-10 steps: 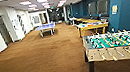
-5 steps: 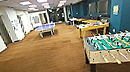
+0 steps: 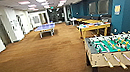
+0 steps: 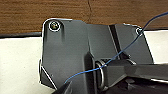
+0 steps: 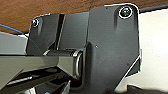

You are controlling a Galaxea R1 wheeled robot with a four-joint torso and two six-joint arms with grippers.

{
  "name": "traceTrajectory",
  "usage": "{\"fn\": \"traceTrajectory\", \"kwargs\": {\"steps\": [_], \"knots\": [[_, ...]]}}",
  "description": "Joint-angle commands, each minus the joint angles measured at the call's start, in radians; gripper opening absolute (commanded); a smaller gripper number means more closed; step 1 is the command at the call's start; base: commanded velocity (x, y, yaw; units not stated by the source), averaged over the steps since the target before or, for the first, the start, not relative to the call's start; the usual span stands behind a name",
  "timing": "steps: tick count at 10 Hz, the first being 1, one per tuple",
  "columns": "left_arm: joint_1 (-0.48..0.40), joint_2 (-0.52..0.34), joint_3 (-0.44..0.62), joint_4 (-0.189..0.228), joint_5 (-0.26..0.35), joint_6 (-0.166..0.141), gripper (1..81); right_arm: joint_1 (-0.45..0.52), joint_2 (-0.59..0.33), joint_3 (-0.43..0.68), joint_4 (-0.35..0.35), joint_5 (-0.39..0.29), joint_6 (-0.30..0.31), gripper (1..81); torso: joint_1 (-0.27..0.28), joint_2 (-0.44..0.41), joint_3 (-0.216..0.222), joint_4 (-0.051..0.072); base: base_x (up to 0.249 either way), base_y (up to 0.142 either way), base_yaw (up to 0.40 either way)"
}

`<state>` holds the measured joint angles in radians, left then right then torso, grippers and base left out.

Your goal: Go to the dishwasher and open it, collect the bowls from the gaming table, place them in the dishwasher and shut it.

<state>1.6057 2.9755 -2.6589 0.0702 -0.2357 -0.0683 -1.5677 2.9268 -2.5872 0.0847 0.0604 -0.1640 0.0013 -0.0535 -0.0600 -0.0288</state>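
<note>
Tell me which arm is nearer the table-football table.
Right, probably. The table-football table stands on the robot's right, so the right arm sits on its side and the left arm on the far side.

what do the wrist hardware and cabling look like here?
Both wrists: dark grey flat mounting plate with round silver-rimmed fittings at its corners, plus a jointed grey bar. A thin blue cable loops across the left plate.
</note>
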Motion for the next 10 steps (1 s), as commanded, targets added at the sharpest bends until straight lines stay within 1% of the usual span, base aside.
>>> {"fn": "traceTrajectory", "kwargs": {"steps": [1, 10], "knots": [[-0.036, -0.004, 0.001, -0.004, 0.042, -0.001, 81.1, 0.048, -0.006, 0.001, -0.017, -0.054, -0.003, 81.1, 0.000, 0.000, 0.000, 0.000, 0.168, 0.000, 0.000], [-0.036, -0.001, 0.001, -0.003, 0.044, -0.001, 81.1, 0.054, -0.004, 0.000, -0.019, -0.054, -0.003, 81.1, -0.001, 0.000, 0.000, 0.000, 0.172, 0.000, 0.000]]}}
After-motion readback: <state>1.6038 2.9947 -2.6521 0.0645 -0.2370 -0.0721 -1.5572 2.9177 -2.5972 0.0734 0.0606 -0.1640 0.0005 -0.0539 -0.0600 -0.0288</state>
